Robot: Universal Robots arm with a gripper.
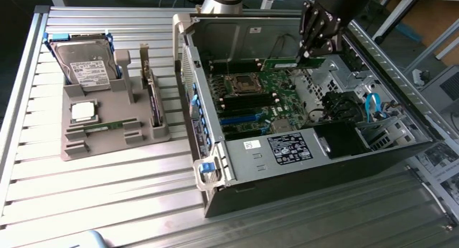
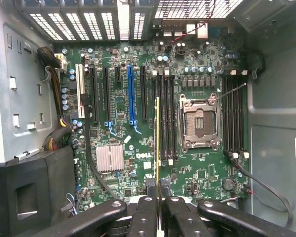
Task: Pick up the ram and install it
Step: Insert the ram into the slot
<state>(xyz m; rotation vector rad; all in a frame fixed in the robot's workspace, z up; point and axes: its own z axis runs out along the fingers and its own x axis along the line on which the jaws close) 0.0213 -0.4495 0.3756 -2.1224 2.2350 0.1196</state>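
- In the exterior view we see the gripper [image 1: 310, 58] clamped on the ram [image 1: 283, 63]. The stick hangs roughly level over the open computer case [image 1: 301, 197], above the motherboard [image 1: 265, 97] and apart from it.
- On the exterior view's left, a grey tray [image 1: 72, 150] carries a hard drive [image 1: 85, 65], well apart from the arm.
- In the wrist view we look down the ram [image 2: 158, 143] edge-on. It shows as a thin line running out from between the fingers [image 2: 144, 217], which pinch its two flat faces.
- There it lines up along the black memory slots [image 2: 165, 118] just beside the CPU socket [image 2: 200, 123]. It does not touch a slot.
- We judge the stick light, thin and stiff, yet fragile: twisting or sideways force could crack it or harm a slot.
- Its chips and contact edge are, in our view, best left untouched. A hold across the faces by the upper edge seems sound to us, since it leaves the lower edge free.
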